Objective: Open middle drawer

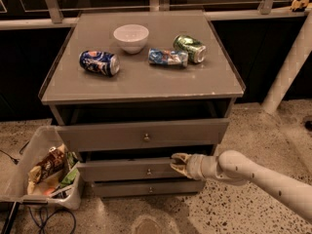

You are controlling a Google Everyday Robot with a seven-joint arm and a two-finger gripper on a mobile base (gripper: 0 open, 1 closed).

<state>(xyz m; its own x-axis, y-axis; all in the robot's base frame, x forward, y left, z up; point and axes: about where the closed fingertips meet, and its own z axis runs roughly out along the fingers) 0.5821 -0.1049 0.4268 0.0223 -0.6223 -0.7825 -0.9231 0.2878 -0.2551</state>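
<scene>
The grey cabinet (141,82) has three stacked drawers. The top, taller-fronted drawer (97,136) stands pulled out a little. The middle drawer (122,170) has a low flat front with a small round metal knob (148,171) and sticks out slightly past the lowest drawer (122,188). My gripper (177,164) reaches in from the right on a white arm (253,174). It sits at the right end of the middle drawer's front, by its top edge, to the right of the knob. Its fingers are shut.
On the cabinet top lie a white bowl (130,37), a blue can (99,63), a crushed blue can (168,57) and a green can (190,48). A clear bin of snack packets (44,172) stands on the floor at the left. A white pole (287,67) leans at the right.
</scene>
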